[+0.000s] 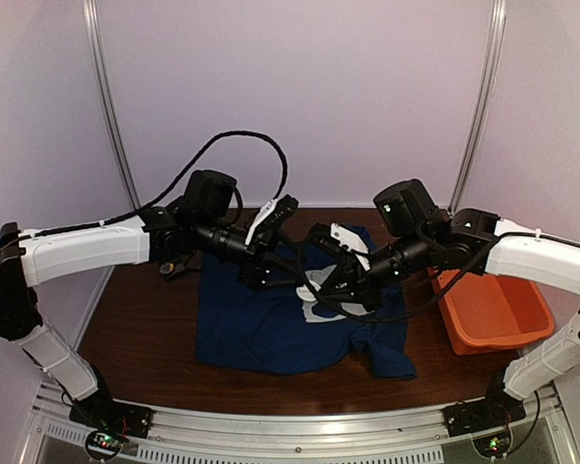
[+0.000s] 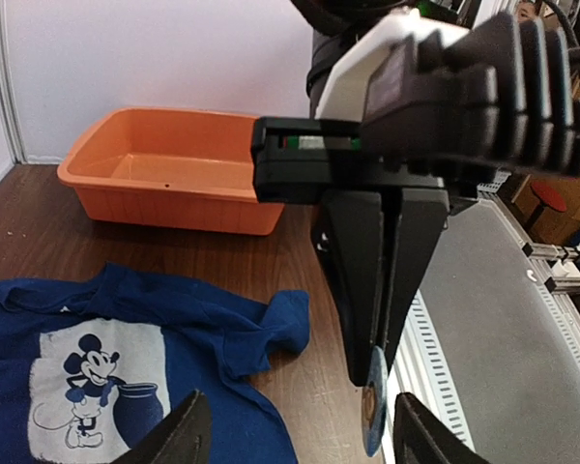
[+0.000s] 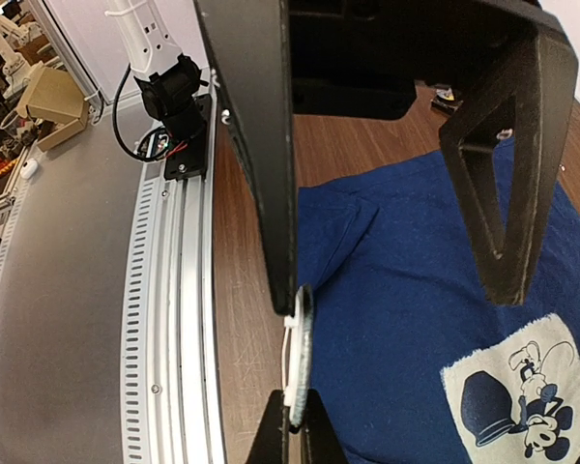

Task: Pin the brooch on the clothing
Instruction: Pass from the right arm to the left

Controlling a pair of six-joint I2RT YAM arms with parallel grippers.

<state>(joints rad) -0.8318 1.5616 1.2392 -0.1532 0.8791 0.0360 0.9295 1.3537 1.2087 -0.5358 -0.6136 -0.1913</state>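
The brooch point(image 3: 298, 360) is a small silvery-blue disc seen edge-on, with a white backing. My right gripper point(image 3: 295, 411) is shut on its lower rim and holds it high above the clothing point(image 3: 425, 261). In the left wrist view the same brooch point(image 2: 372, 418) hangs from the right gripper point(image 2: 372, 375). My left gripper point(image 2: 300, 418) is open and straddles it. One left finger point(image 3: 261, 155) meets the brooch's top rim; the other finger point(image 3: 503, 193) stands well clear. The clothing point(image 1: 261, 329) lies flat, its white mouse print point(image 1: 314, 300) under both grippers.
An orange tub point(image 1: 493, 309) sits at the right of the table, also in the left wrist view point(image 2: 164, 174). A small dark object point(image 1: 174, 266) lies at the back left beside the shirt. The slotted metal rail point(image 3: 164, 290) runs along the near edge.
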